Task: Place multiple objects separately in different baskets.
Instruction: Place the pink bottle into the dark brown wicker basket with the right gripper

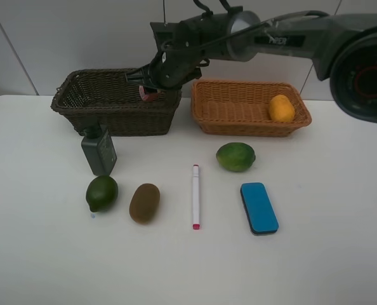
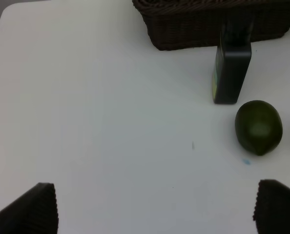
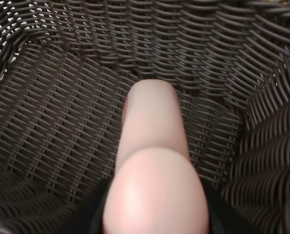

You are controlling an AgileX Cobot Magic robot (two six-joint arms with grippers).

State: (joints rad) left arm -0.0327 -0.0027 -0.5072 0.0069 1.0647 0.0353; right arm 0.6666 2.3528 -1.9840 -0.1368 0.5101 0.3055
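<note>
My right gripper (image 1: pixel 152 86) reaches across to the dark brown basket (image 1: pixel 112 119) and is shut on the pink bottle (image 1: pixel 150 95), holding it just above the inside by the right end. In the right wrist view the pink bottle (image 3: pixel 152 161) points down at the basket's woven floor (image 3: pixel 62 122). The orange mango (image 1: pixel 281 108) lies in the light tan basket (image 1: pixel 239 125). On the table are the dark green bottle (image 1: pixel 99 151), two green fruits (image 1: pixel 102 193) (image 1: pixel 235 157), the kiwi (image 1: pixel 144 203), the marker (image 1: pixel 195 196) and the blue eraser (image 1: pixel 259 208). My left gripper (image 2: pixel 155 209) is open and empty.
The left wrist view shows the dark green bottle (image 2: pixel 232 68) standing before the dark basket (image 2: pixel 208 24), with a green fruit (image 2: pixel 258 126) beside it. The left arm does not show in the exterior view. A white wall stands behind the baskets.
</note>
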